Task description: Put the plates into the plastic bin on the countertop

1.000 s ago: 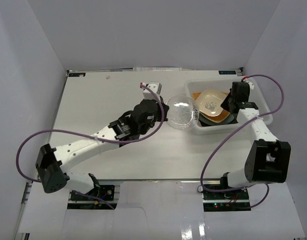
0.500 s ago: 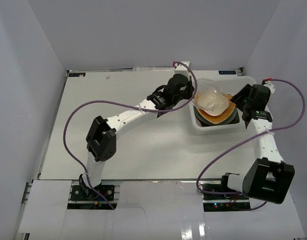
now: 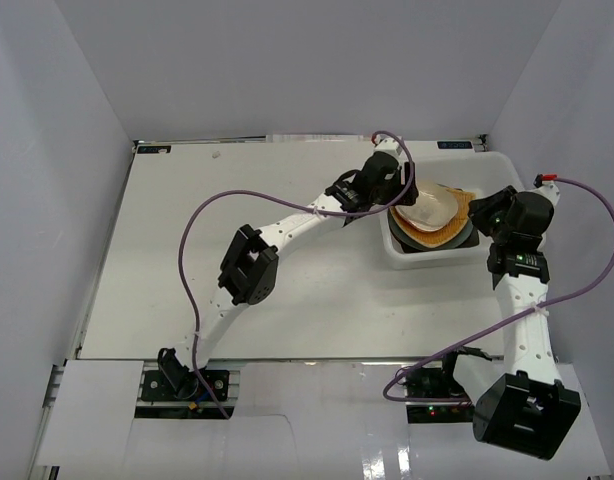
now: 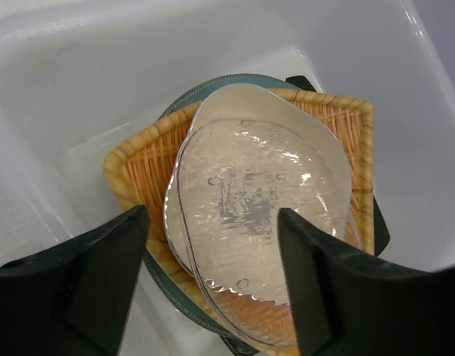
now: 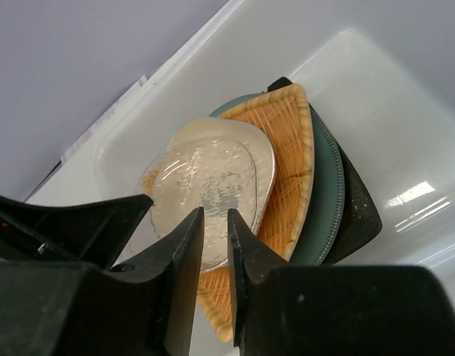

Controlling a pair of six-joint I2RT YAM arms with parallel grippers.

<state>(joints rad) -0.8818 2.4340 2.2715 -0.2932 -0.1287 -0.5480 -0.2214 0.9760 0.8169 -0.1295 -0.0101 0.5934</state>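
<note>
1. Well, nearest to us is the white countertop point(image 3: 187, 250). I can see no plate lying on it.
2. A bit farther, on the right, the right gripper point(image 5: 215, 241) hangs by the right side of the plastic bin point(image 3: 427, 258). Its fingers are almost pressed together, with nothing between them. It points at the pile.
3. The plates sit in one pile in the left half of the bin. A dark plate point(image 5: 357, 215) is at the bottom, then the teal plate point(image 5: 327, 200), then the orange woven plate point(image 4: 138, 178), then the cream plate point(image 4: 235, 104). The clear plate point(image 4: 242, 185) lies on top (it is hard to spot, being see-through).
4. Farthest back, the left gripper point(image 4: 213, 215) reaches over the bin's far left side. Its fingers point(image 4: 94, 274) are spread wide, one on each side of the clear plate's rim, and pinch nothing.
5. I think the step is letting go of the clear plate, and it looks like the last one. Next, the left gripper should go straight up, so it does not bump the plate's edge, and then pull back.
6. One second ago the clear plate was held over the countertop, left of the bin. Half a second ago it was tipped up above the bin. Now it lies flat. The right arm has swung out to the right.
</note>
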